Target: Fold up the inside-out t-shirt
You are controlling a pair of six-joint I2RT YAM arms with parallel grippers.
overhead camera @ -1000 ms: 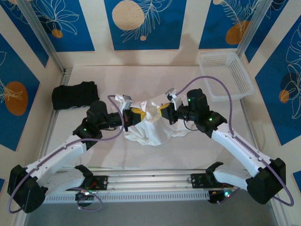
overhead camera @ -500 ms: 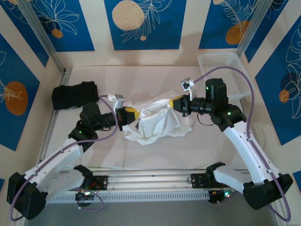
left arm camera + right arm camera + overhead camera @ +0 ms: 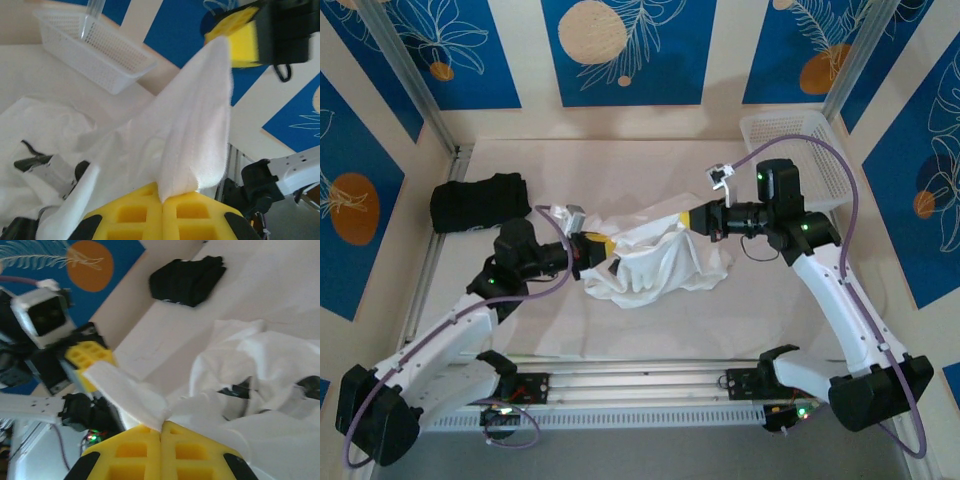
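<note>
From overhead, my left gripper [image 3: 603, 243] is sitting well to the left of the white basket [image 3: 835, 160]. Its yellow jaws are pressed fully together and are pinching an edge of the inside-out t-shirt [image 3: 660, 265]. From that grip a taut band of white cloth is running up and to the right, toward the basket. It is ending at my right gripper [image 3: 686, 217], which is hovering near the basket's left side with its jaws likewise clamped tight on the cloth.

That band is serving as the shirt's long axis. I am holding one end with each arm, and the right arm is the nearer to the basket. The rest of the shirt is sagging below the band and bunching on the table [image 3: 620, 170], left of the basket and closer to me. It is looking thin, creased and not yet folded. I am judging that the coming move is my left gripper letting go and gripping the cloth anew, still in the air.
</note>
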